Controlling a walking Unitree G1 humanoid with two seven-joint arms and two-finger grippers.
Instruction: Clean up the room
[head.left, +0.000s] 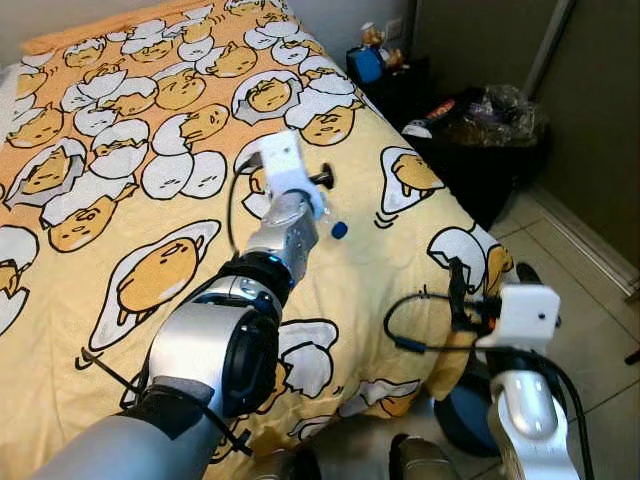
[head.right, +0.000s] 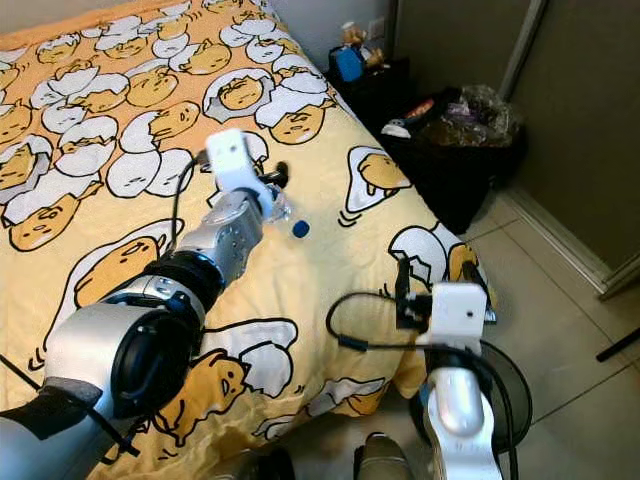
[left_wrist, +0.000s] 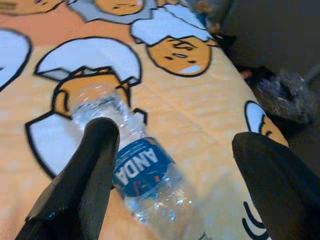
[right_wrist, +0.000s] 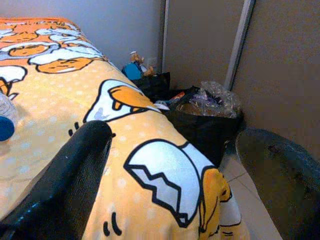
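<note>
A clear plastic bottle (left_wrist: 145, 170) with a blue label and a blue cap (head.left: 339, 230) lies on the egg-patterned yellow bedspread (head.left: 150, 130). My left gripper (left_wrist: 175, 145) reaches over the bed and stands open around the bottle. The bottle lies close to one black finger (left_wrist: 95, 150) and farther from the other. In the head views a white wrist box (head.left: 280, 160) sits just behind the bottle (head.right: 280, 210). My right gripper (right_wrist: 175, 135) hangs open at the bed's near right corner (head.left: 490, 285) with nothing between its fingers.
A black bag (head.left: 490, 130) full of rubbish stands on the tiled floor right of the bed. A dark nightstand (head.left: 385, 70) with small toys is behind it. A dark round object (head.right: 515, 400) lies on the floor by my right arm.
</note>
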